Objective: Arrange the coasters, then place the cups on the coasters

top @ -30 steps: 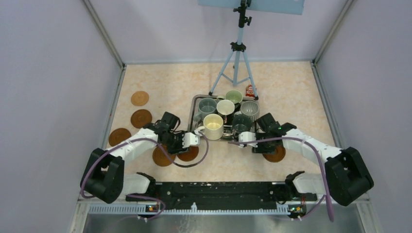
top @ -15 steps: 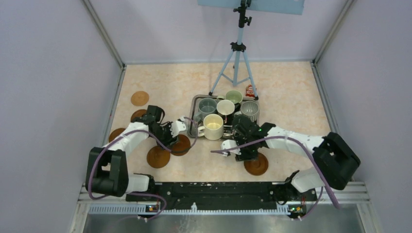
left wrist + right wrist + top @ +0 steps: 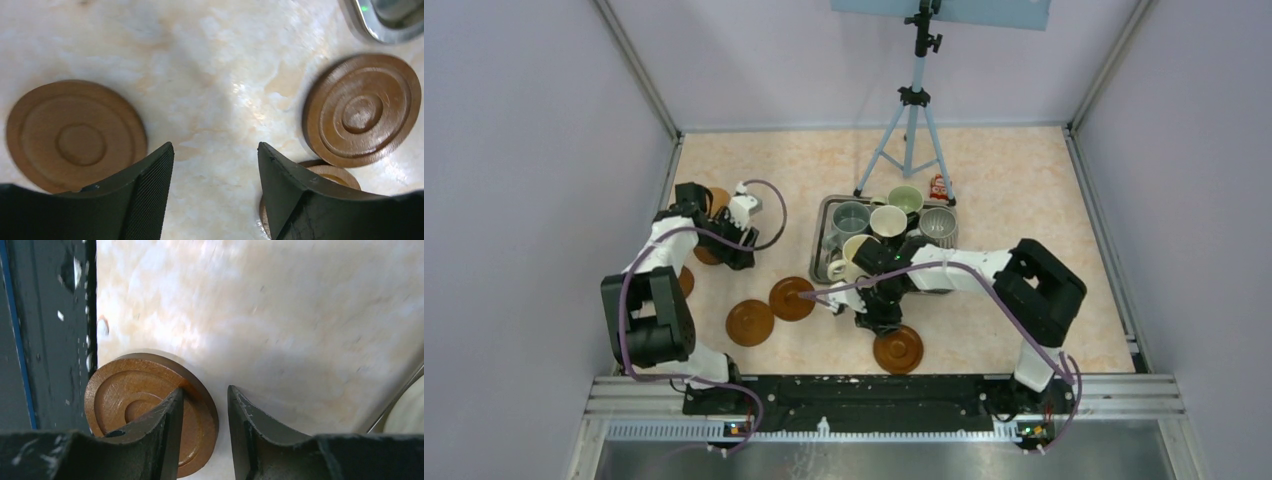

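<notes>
Front coaster (image 3: 145, 410) lies flat on the worktop (image 3: 300, 315), just beside the dark rail (image 3: 45, 340) at the near edge. Right gripper (image 3: 205, 390) is closed down narrow with one fingertip over the coaster's rim; can't tell from this angle whether it presses on the disc or sits just above it. If it's sliding the coaster, I'd press flat and push away from the rail, since there's little margin there.

Left gripper (image 3: 215, 145) stands wide and empty over bare worktop between the left coaster (image 3: 75, 135) and the two coasters that lie side by side, edges touching. I'd take one first and lift it by the rim. A drag could bump the other one.

Cups (image 3: 887, 222) all sit in the tray (image 3: 817, 250), none placed yet. Space the discs so the handles clear each other.

Room: open worktop right of the tray and at front right. It's tight by the left wall (image 3: 544, 200), and the tripod (image 3: 911, 140) legs stand behind the tray.
</notes>
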`<state>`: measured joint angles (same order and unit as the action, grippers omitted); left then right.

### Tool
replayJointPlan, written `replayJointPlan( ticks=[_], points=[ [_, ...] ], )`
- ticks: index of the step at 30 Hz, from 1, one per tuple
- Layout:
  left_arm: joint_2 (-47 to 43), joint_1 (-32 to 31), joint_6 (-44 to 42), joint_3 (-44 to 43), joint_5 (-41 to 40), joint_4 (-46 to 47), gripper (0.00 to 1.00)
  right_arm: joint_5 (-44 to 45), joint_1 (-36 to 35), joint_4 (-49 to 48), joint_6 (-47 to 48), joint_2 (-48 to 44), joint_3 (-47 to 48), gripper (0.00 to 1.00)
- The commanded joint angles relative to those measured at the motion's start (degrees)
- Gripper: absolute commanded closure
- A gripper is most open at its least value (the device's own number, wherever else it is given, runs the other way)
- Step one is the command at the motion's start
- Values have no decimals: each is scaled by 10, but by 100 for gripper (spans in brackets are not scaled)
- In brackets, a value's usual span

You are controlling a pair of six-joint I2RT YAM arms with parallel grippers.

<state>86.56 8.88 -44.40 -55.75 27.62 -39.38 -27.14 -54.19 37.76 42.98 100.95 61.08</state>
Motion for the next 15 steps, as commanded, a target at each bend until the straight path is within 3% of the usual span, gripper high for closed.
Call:
replayJointPlan(
  ticks=[1,15],
  points=[
    [28,34,77,-60,14,16,30,76,-31,-165,-33,88,60,63],
    [101,70,173,-163,-24,46,27,245,-66,-251,-111,267,326,61]
  ],
)
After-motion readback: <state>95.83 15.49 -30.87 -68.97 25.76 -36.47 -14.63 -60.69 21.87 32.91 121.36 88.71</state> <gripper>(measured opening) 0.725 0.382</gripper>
